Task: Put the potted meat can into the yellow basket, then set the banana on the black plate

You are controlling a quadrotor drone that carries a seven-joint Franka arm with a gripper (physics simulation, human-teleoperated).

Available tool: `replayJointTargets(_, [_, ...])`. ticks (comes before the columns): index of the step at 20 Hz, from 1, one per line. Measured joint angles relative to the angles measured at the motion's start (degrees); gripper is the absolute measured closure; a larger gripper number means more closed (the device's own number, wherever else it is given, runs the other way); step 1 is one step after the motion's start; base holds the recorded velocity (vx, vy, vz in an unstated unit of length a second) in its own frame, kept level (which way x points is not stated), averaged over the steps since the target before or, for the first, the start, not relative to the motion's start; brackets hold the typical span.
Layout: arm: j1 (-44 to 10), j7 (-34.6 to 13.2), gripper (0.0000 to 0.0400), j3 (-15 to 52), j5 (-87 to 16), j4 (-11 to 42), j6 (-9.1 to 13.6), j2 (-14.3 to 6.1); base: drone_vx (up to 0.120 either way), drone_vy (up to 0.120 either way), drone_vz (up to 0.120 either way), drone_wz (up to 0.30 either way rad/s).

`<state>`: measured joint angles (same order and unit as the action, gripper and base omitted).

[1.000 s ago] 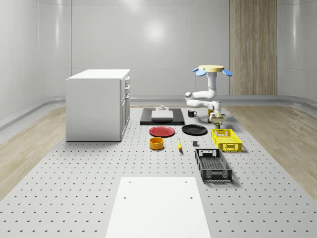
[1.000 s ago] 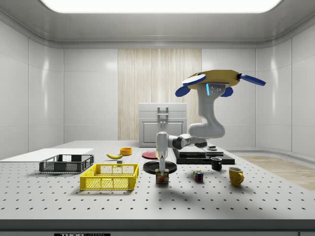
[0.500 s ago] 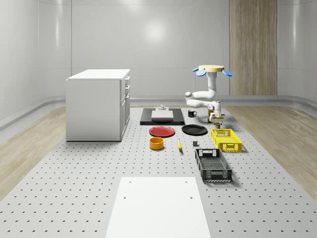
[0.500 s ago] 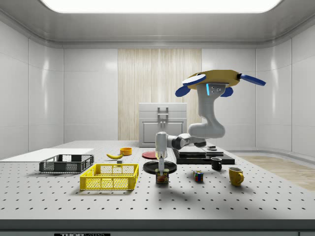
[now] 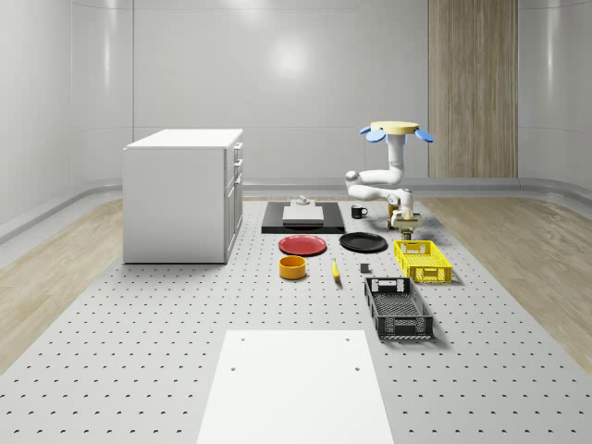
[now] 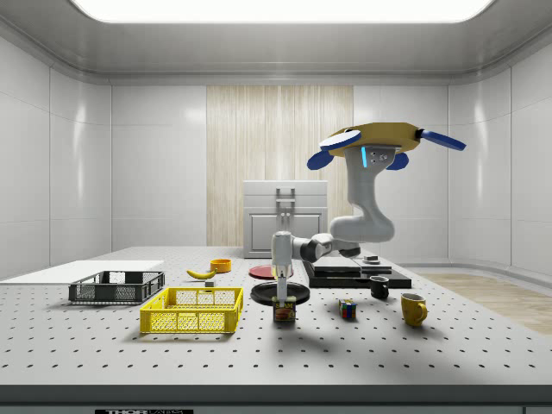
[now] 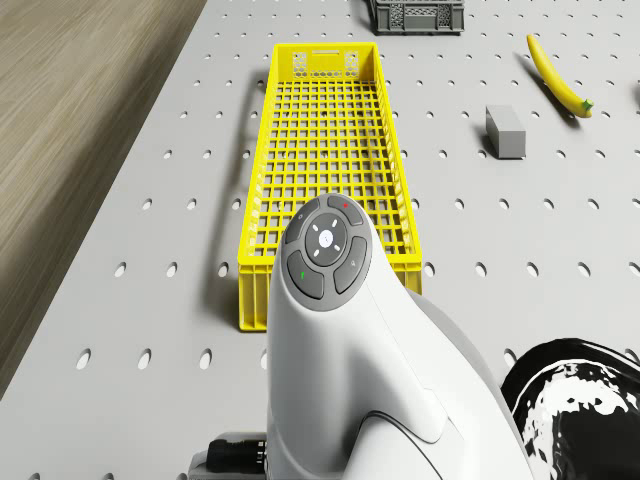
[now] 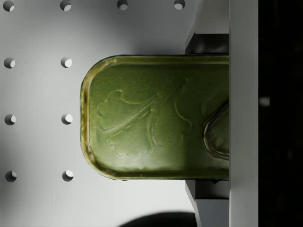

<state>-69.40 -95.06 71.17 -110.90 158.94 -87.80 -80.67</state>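
in the wrist view the potted meat can (image 8: 156, 118) sits lid-up right under the camera, with a gripper finger (image 8: 210, 42) pressed at one long edge and its partner at the opposite edge. i judge the claw clenched on the can, gripping across the narrow width since that span fits between the pads.

in the side view the gripper (image 6: 282, 296) points straight down onto the can (image 6: 284, 311), which looks to rest on or just above the perforated table (image 6: 362, 354); i cannot tell whether it has lifted. the can is just beside the side view's right end of the yellow basket (image 6: 193, 311), so the carry into it should be short.

farther back lies the black plate (image 6: 259, 294), and beyond it the banana (image 6: 201, 273), well apart from the plate and untouched. the banana (image 7: 559, 76) also shows in the drone view, past the basket (image 7: 326, 150) and near a small grey block (image 7: 505, 132).

the drone (image 6: 378, 142) hovers high above the table, over the far side near a black tray (image 6: 358, 275), with the arm reaching down and forward, probably to keep the rotors away from the objects.
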Motion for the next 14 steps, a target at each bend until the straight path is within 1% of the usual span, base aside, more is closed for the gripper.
replayJointTargets(3, [-0.1,0.2,0.0109,0.1,0.1,0.0,-0.2,-0.3,0.000,0.000,0.000,0.000])
replayJointTargets(7, [-0.1,0.2,0.0109,1.9,1.9,0.4,0.4,-0.5,0.000,0.000,0.000,0.000])
replayJointTargets(8, [-0.1,0.1,0.0109,2.6,2.5,0.6,0.6,-0.6,0.000,0.000,0.080,0.000])
replayJointTargets(14, [-0.3,-0.6,0.0109,6.1,6.0,1.3,1.4,-1.1,0.000,0.000,0.120,0.000])
